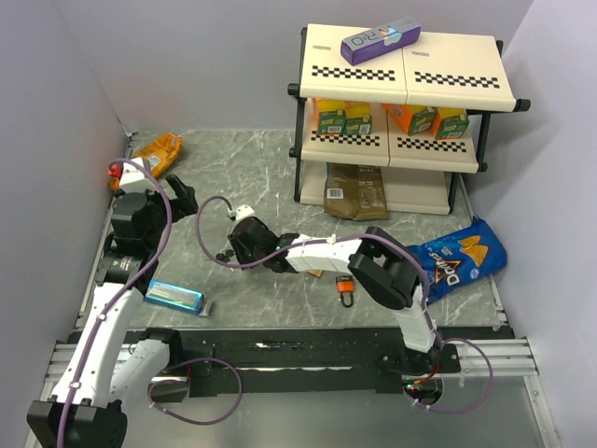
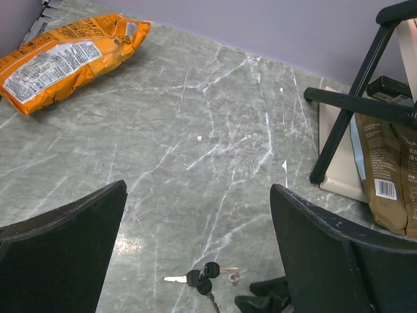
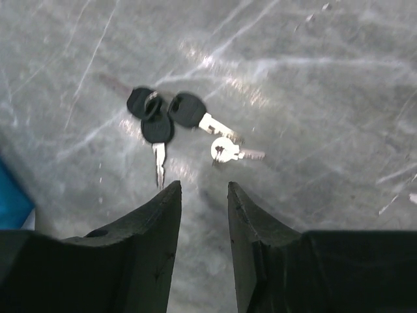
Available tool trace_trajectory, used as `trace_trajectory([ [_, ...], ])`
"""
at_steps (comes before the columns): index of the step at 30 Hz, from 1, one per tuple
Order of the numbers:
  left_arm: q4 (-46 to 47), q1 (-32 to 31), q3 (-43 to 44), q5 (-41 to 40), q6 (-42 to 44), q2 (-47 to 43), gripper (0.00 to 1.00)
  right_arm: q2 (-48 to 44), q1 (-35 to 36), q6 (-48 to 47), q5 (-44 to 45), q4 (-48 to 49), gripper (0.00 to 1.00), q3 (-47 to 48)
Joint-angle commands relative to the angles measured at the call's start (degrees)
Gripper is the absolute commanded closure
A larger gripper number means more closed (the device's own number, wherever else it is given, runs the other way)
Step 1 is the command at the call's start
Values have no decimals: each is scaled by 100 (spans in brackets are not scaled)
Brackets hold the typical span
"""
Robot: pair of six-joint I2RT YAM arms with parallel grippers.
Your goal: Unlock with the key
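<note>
Right hand (image 3: 204, 189) held at a slim gap, pinching nothing, tips just short of the key (image 3: 158, 124), which lies flat on the bench (image 3: 313, 78). Left hand (image 2: 197, 190) spread wide, empty, with the same bunch low between its fingers in the wrist view. Farther right, past an orange-red padlock (image 1: 345, 287), a blue bag (image 1: 462, 257) marked Doritos. Atop the shelf (image 1: 410, 89), a purple box (image 1: 380, 43), lettering only partly legible.

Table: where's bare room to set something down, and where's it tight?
Widest bare patch: back centre, between the orange chip bag and the shelf rack. A smaller strip at the front, between the blue box and the orange-red padlock. Crowded: around the key bunch, with the right tool right beside it, and the right side by the Doritos bag.
</note>
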Motion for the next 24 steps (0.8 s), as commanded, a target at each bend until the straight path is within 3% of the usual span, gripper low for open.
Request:
trace_trajectory([
  [1, 98, -107, 34, -176, 76, -130, 4, 265, 99, -16, 508, -142, 60, 553],
  [24, 98, -362, 17, -203, 94, -192, 4, 933, 125, 80, 807, -643, 73, 1196],
])
